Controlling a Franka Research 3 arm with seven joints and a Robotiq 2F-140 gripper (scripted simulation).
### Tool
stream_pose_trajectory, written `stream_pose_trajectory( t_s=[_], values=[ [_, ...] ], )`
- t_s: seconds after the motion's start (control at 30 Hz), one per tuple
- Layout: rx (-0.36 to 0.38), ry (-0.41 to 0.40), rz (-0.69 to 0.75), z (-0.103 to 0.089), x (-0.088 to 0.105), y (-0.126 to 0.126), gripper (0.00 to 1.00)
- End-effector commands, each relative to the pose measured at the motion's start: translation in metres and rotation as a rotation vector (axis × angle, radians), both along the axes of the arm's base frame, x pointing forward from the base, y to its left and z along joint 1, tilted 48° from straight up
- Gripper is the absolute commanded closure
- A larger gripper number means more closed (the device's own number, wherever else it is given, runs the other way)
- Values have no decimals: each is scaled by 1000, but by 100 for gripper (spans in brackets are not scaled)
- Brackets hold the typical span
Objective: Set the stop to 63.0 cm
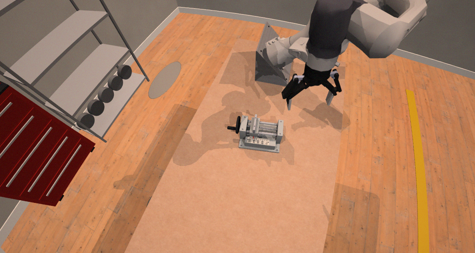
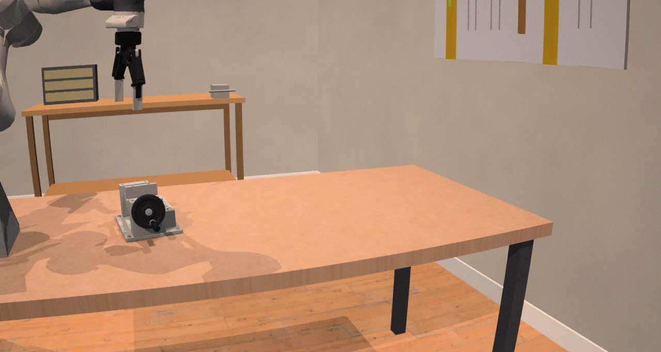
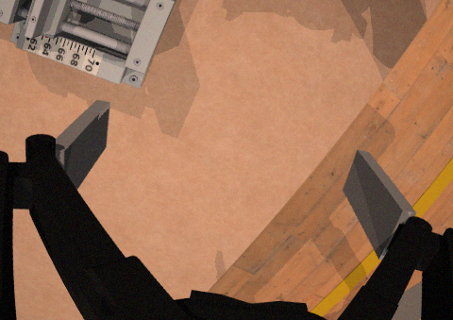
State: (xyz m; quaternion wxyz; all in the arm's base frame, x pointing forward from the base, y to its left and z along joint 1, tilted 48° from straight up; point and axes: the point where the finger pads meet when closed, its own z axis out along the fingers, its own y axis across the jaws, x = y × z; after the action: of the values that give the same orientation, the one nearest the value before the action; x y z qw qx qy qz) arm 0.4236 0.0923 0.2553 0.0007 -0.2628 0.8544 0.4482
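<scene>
Two fingers [image 1: 289,102] of the gripper [image 1: 309,101] stood wide apart and empty, high above the table [image 2: 415,239]. Reaching the handwheel [image 2: 146,210] well meant descending toward its crank knob, squarely aligned.

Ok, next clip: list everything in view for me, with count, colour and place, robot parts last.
Stop fixture: one, grey, mid-table.
Handwheel: one, black, on the fixture's end.
Scale: one, pale, along the fixture's side.
Table: one, orange-brown top, dark legs.
Side table: one, orange, by the wall.
Shelf rack: one, grey, holding five dark discs.
Cabinet: one, red, beside the rack.
Floor stripe: one, yellow.
Wall board: one, white.
Gripper: one, black, open, above the table.
</scene>
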Motion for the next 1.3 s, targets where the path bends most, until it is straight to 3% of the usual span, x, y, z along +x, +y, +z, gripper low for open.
stream_pose_trajectory(
  t_s=[0.0, 0.03, 0.07, 0.27, 0.3, 0.5, 0.53, 0.73, 0.77, 0.97, 1.0, 1.2, 1.23, 1.27],
  values=[
    [36, -132, 85, -4, 7, -5, 0],
    [36, -132, 85, -4, 7, -5, 0],
    [52, -215, 141, -25, 19, -15, 0],
    [52, -215, 141, -25, 19, -15, 0],
    [68, -301, 201, -48, 30, -26, 0],
    [68, -301, 201, -48, 30, -26, 0],
    [83, -387, 264, -73, 40, -37, 0],
    [83, -387, 264, -73, 40, -37, 0],
    [97, -473, 329, -98, 48, -48, 0],
    [97, -473, 329, -98, 48, -48, 0],
    [111, -555, 395, -123, 55, -59, 0],
    [111, -555, 395, -123, 55, -59, 0],
    [125, -634, 460, -149, 60, -69, 0],
    [125, -634, 460, -149, 60, -69, 0]
  ],
)
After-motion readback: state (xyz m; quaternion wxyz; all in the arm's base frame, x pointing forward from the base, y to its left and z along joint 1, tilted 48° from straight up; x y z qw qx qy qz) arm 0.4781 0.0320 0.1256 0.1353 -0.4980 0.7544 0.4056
